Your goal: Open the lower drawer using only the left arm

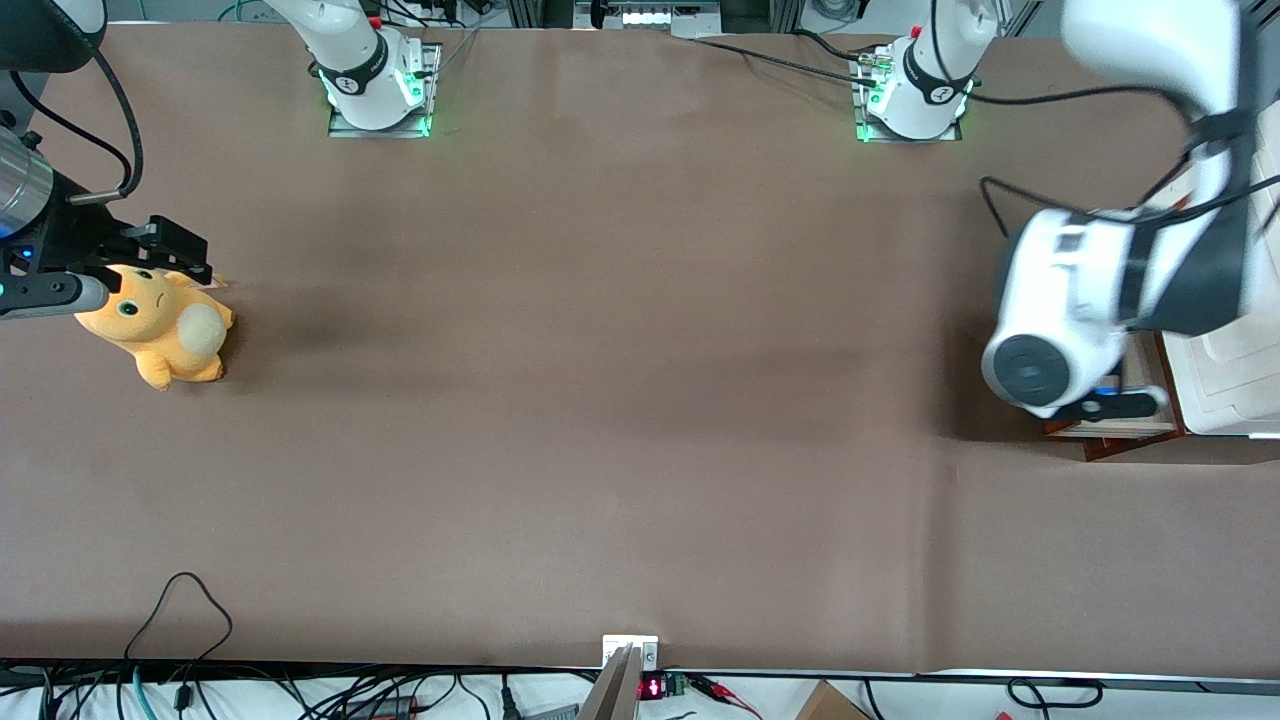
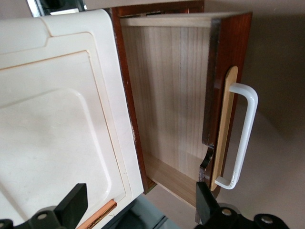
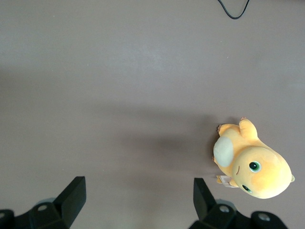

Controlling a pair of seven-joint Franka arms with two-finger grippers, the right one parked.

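Observation:
The lower drawer (image 2: 171, 95) stands pulled out of the white cabinet (image 2: 57, 119), and its pale wood inside is bare. Its white loop handle (image 2: 243, 138) sits on the pale strip of the dark reddish-brown front. My left gripper (image 2: 138, 210) hovers open above the cabinet's corner and the drawer, holding nothing. One finger (image 2: 206, 202) is close to the end of the drawer's front panel; whether it touches I cannot tell. In the front view the left arm (image 1: 1090, 300) hangs over the cabinet (image 1: 1235, 370) at the working arm's end of the table and hides the gripper; the drawer (image 1: 1120, 432) pokes out beneath it.
An orange plush toy (image 1: 160, 325) lies at the parked arm's end of the table. A black cable loop (image 1: 185, 600) rests near the table's front edge. Two arm bases (image 1: 375, 85) stand along the edge farthest from the front camera.

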